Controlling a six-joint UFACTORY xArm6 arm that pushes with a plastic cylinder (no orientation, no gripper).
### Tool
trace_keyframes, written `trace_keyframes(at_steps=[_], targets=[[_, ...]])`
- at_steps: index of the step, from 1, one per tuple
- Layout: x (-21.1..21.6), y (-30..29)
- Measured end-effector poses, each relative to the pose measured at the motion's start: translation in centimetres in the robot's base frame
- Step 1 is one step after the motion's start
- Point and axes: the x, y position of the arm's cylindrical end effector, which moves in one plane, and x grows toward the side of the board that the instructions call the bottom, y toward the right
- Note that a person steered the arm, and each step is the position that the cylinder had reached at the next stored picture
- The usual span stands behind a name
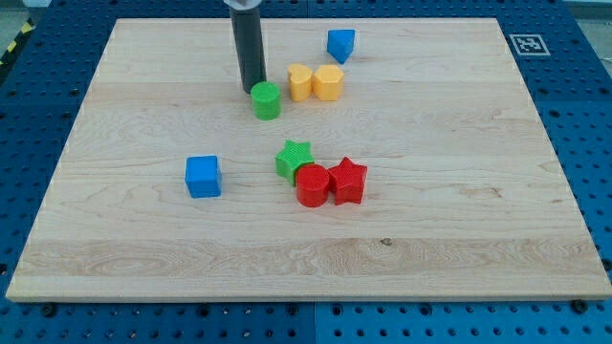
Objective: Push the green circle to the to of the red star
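My tip (pixel 252 91) touches the green circle (pixel 267 100) near the desk's (pixel 459 239) top edge; red star (pixel 348 181) mid-desk; no pincer shows.

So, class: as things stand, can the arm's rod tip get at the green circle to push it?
Probably yes. My tip sits right at the green circle, on its upper-left side, with nothing between them. The yellow blocks lie on the circle's far side, out of the way.

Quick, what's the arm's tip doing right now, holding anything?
My tip: a bare rod, no jaws, holding nothing; it sits at the green circle, on its upper-left side in the view.
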Motion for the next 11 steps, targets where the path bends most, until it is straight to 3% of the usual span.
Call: trace_keyframes(at_steps=[1,3,4,11], targets=[[3.3,1.1],[4.2,-1.2],[6.2,1.8],[6.7,10.9]])
